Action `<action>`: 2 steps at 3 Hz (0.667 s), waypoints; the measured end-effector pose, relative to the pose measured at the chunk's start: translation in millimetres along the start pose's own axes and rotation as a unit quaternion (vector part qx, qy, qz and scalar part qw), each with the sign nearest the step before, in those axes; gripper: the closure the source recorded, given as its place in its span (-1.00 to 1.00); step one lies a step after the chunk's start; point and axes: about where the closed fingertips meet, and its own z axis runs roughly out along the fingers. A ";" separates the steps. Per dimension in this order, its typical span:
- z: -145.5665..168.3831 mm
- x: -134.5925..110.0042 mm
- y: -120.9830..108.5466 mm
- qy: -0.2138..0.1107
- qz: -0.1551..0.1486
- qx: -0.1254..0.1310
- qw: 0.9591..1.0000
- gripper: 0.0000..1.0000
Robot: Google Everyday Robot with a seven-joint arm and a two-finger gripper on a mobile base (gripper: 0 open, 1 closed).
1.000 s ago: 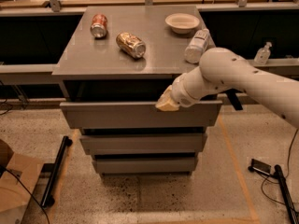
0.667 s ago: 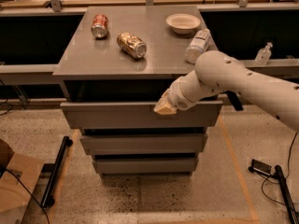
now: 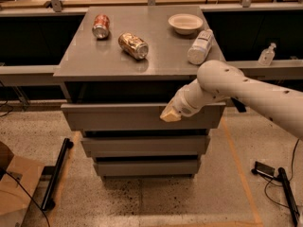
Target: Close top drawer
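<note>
Grey cabinet top (image 3: 156,60): red can (image 3: 100,26), gold can (image 3: 133,45), bowl (image 3: 185,22), bottle (image 3: 200,47); none involved in task. Top drawer (image 3: 118,117): standing part open, front proud of cabinet. Gripper (image 3: 170,115): tip against drawer front, right of centre, likely placed for inward push; grip shut.

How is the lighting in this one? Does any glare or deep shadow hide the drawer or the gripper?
Camera view: the light is warm and fairly even. The tabletop has only a faint sheen and no harsh glare. Deep shadow in the gap above the top drawer hides its inside. The gripper, at that drawer's front right of centre, is well lit.
</note>
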 end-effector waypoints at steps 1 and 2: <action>7.7 14.7 -20.3 0.009 -0.002 0.046 0.999 1.00; 4.2 16.5 -44.6 0.003 -0.009 0.090 0.996 1.00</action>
